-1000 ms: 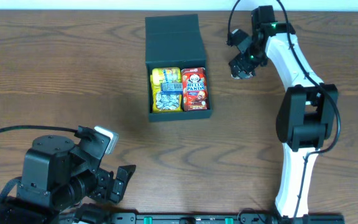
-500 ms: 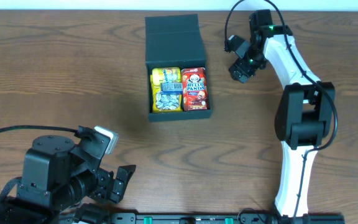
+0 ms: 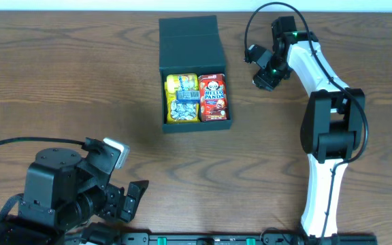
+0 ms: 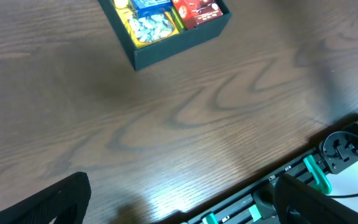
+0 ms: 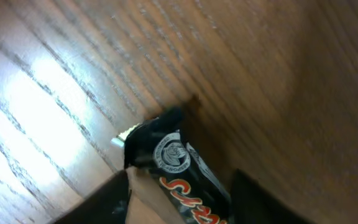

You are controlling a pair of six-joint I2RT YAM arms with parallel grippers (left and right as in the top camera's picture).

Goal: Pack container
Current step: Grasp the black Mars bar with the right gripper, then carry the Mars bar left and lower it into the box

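Observation:
The container point(image 3: 189, 35), a dark box with its flap lid folded back, lies at the table's middle far side; the left wrist view shows its front wall point(image 4: 179, 46). Inside lie a yellow snack pack point(image 3: 182, 99) and a red Hello Panda pack point(image 3: 213, 97). To the box's right, my right gripper point(image 3: 264, 73) points down at the table. In the right wrist view a black snack bar point(image 5: 179, 155) with red lettering lies between the fingers of the right gripper point(image 5: 179, 186), with a strip of wood showing beside the left finger. My left gripper point(image 4: 185, 208) hangs open over the near edge, holding nothing.
The left arm's base and camera point(image 3: 67, 187) fill the near left corner. The right arm's white links point(image 3: 325, 136) run down the right side. A black rail with teal clips point(image 4: 303, 174) borders the table's near edge.
The right gripper has shifted slightly toward me near the box's right side, and its fingers have drawn closer together. The left arm has not moved.

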